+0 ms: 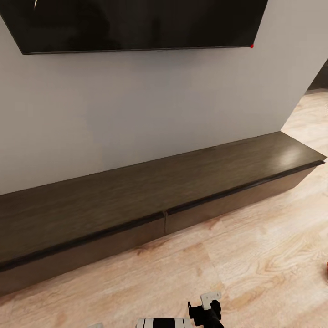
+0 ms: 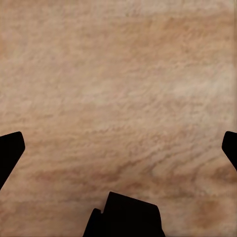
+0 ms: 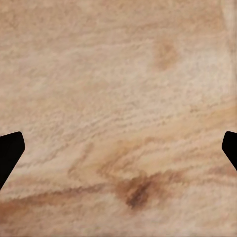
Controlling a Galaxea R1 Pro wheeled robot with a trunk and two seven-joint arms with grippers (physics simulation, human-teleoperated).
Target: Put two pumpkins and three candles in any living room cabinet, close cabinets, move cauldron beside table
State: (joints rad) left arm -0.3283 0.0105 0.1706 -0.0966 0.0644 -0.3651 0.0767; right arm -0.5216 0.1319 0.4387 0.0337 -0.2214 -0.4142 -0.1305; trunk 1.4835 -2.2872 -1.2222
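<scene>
The cabinet [image 1: 150, 191] is a long, low dark-brown unit running along the white wall, and both of its drawer fronts [image 1: 214, 207] are pushed in flush. My left gripper [image 2: 118, 148] hangs open over bare wood floor; its black fingertips [image 2: 10, 150] stand far apart with nothing between them. My right gripper [image 3: 118, 148] is open in the same way, its fingertips [image 3: 10, 150] wide apart above the floor. One pumpkin's edge just shows at the right edge of my head view; the other pumpkin, candles, cauldron and table are out of view.
A large black TV [image 1: 136, 23] is mounted on the wall above the cabinet. Pale wood floor [image 1: 237, 273] stretches in front of it and past its right end. Part of my arm [image 1: 207, 310] shows at the bottom edge. A tiny orange-brown sliver [image 1: 326, 269] touches the right edge.
</scene>
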